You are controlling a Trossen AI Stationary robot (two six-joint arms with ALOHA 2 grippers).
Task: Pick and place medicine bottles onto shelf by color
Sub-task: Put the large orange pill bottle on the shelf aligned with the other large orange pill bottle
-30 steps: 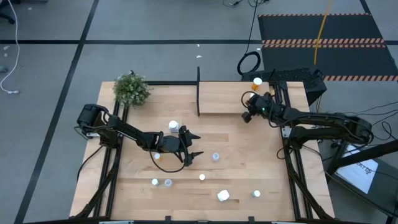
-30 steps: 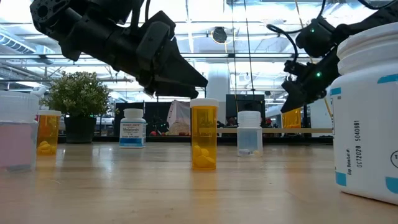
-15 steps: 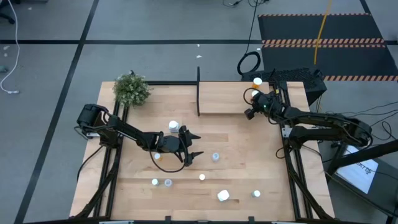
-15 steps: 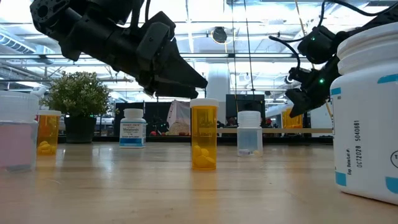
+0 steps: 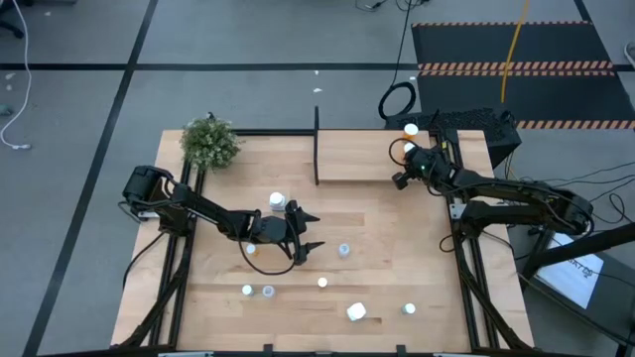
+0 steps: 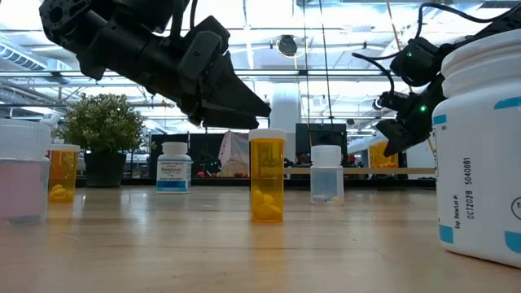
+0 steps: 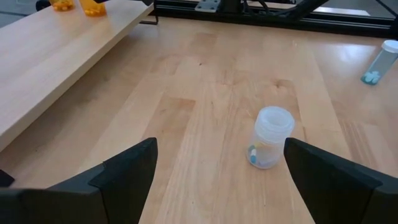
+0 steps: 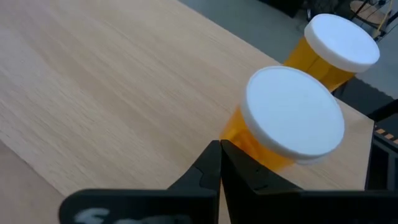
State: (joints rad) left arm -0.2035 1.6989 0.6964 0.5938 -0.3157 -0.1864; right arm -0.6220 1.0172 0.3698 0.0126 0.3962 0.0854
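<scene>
Two orange medicine bottles with white caps (image 5: 410, 130) (image 5: 405, 149) stand on their bases at the right end of the light wooden shelf (image 5: 357, 159). In the right wrist view they are the nearer bottle (image 8: 292, 118) and the farther one (image 8: 339, 43). My right gripper (image 8: 219, 149) is shut just short of the nearer bottle. My left gripper (image 5: 312, 232) hovers open over mid-table. A small clear bottle (image 7: 270, 137) (image 5: 344, 250) stands ahead of it, between the lines of its fingers but apart from them. My right gripper's shut fingertips (image 8: 227, 152) stand level beside the lower orange wall (image 8: 245, 134) of the nearer bottle, on its near-left side. Whether they touch it I cannot tell. The bottle stands upright on the shelf.
More bottles stand on the table: a white one (image 5: 277, 201), a larger white one (image 5: 356, 311), and small ones (image 5: 247, 290) (image 5: 268, 291) (image 5: 322, 283) (image 5: 408, 308). A green plant (image 5: 210, 142) sits at the far left corner. The shelf's black post (image 5: 317, 129) rises at its left end.
My right gripper has crept a little toward the table's right edge along the shelf, closing on the two orange bottles. My left arm has kept still.
</scene>
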